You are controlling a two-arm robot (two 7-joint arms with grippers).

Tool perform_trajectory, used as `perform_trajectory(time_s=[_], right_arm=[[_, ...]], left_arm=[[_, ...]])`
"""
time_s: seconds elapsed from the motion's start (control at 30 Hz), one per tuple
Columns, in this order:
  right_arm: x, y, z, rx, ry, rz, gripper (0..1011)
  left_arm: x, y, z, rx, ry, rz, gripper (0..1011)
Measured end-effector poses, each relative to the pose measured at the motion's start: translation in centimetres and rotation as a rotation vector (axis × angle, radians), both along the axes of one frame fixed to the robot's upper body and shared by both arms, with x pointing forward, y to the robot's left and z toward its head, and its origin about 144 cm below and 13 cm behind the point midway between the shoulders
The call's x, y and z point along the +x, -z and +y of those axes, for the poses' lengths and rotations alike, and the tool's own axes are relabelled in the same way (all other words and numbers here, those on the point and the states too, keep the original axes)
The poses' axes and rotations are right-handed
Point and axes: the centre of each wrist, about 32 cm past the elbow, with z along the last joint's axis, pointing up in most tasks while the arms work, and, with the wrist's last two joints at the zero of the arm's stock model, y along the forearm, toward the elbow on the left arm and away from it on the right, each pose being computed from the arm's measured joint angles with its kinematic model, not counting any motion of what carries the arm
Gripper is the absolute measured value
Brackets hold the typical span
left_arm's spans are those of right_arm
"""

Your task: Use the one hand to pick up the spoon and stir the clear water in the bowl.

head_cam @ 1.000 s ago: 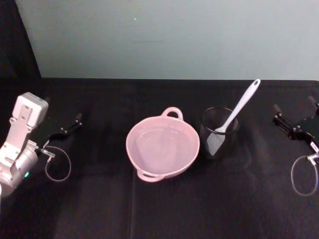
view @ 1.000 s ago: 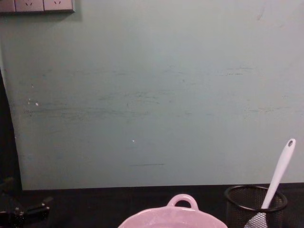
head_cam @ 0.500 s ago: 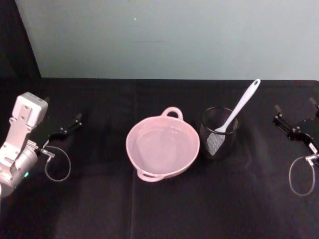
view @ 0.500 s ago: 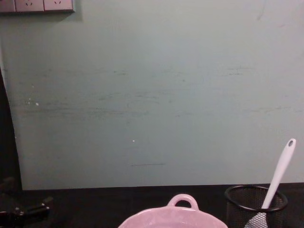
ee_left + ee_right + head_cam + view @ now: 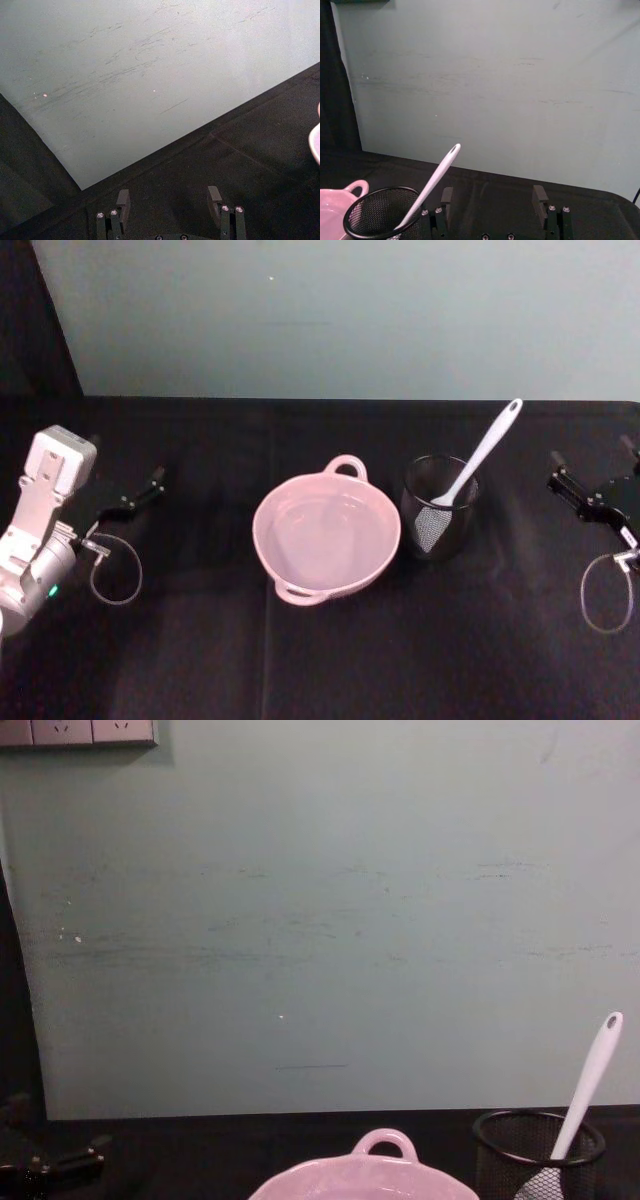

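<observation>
Head view: right hand (image 5: 592, 478) open, empty; I'd grip spoon (image 5: 478, 462) handle high, above cup (image 5: 438, 506).

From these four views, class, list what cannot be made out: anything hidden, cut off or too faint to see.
- Spoon: the scoop end sits inside the black mesh cup, blurred by the mesh in the head view.
- Water: too clear to tell from the pink glaze of the bowl.
- Bowl: the chest view's lower edge cuts off all but its far rim and loop handle.
- Right gripper: the head view's right edge cuts off its wrist.
</observation>
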Motion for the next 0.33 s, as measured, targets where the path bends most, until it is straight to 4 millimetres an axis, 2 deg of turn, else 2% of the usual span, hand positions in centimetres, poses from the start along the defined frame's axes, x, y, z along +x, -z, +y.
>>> perform_trajectory(time_s=[0.33], right_arm=[[-0.02, -0.01, 0.01, -0.001, -0.001, 0.001, 1003]], left_arm=[[0.00, 0.00, 0.00, 0.000, 0.000, 0.000, 1011]])
